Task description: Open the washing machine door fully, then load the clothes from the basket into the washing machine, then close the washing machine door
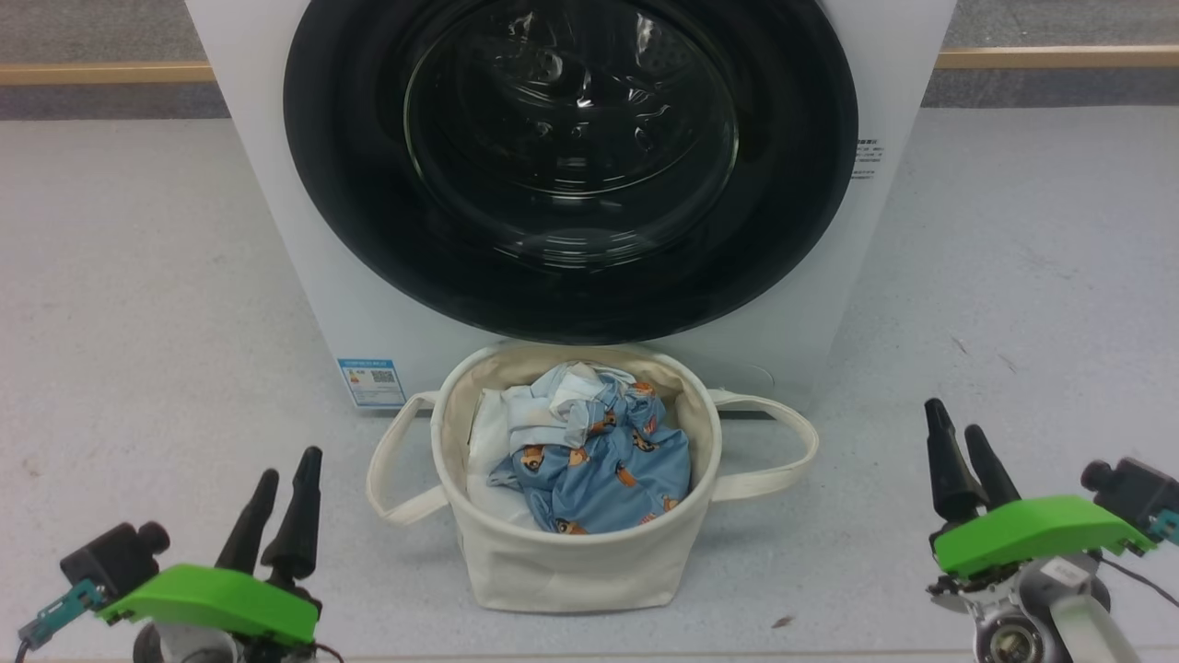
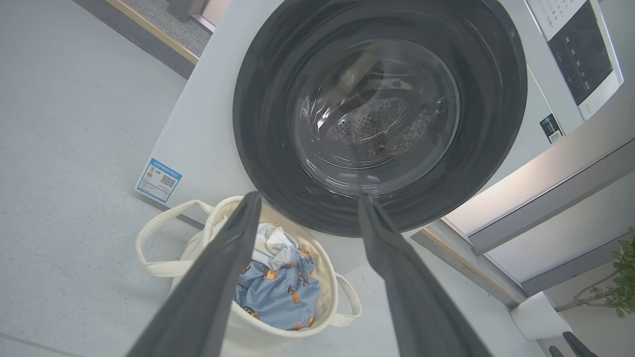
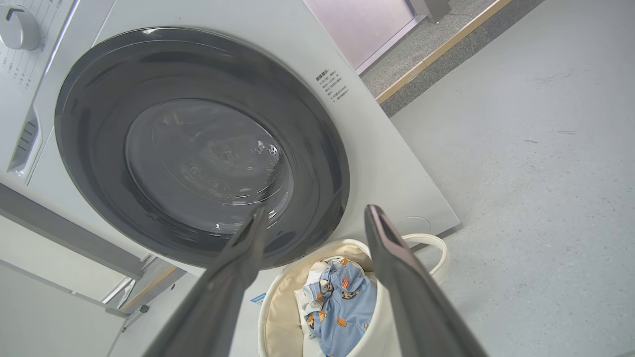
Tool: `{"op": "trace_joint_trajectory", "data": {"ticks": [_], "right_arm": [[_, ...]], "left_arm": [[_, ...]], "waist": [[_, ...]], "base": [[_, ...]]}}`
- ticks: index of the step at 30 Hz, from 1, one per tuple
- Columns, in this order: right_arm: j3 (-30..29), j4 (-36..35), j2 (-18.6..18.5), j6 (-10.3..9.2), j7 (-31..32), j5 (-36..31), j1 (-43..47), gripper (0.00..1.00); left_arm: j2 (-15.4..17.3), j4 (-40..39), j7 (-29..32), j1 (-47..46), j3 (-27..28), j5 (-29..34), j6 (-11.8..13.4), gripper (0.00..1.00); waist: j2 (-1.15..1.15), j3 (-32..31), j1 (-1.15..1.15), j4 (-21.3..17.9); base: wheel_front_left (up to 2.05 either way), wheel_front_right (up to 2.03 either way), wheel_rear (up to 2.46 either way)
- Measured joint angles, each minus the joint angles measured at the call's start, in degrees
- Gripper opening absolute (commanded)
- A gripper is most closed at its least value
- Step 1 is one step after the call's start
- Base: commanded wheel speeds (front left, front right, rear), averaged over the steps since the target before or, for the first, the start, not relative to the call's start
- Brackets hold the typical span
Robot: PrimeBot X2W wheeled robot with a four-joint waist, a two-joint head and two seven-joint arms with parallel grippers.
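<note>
The door (image 1: 571,157) sits shut in the washer (image 1: 368,304) at upper centre of the head view. It lies up-frame from both pairs of jaws, which stand released and empty at the lower corners, about equally far off. The basket (image 1: 571,571) of clothes (image 1: 599,460) stands at lower centre, just under the door's rim, and may crowd its swing.

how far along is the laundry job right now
Nothing looks done yet: the washing machine door is shut. Nothing is in hand: the left gripper and right gripper sit open and empty beside the basket, clothes inside it. Left: open the door, load, close.
</note>
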Motion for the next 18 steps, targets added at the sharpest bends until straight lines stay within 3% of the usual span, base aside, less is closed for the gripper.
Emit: {"op": "trace_joint_trajectory", "data": {"ticks": [18], "right_arm": [[4.43, 0.48, -2.01, 0.01, -2.77, -10.71, -2.2, 1.0]], "left_arm": [[2.74, -0.02, -2.55, -1.65, -2.4, 7.8, 1.03, 1.0]], "waist": [[0.0, -0.84, 0.0, 0.83]], "base": [[0.0, 0.0, 0.0]]}}
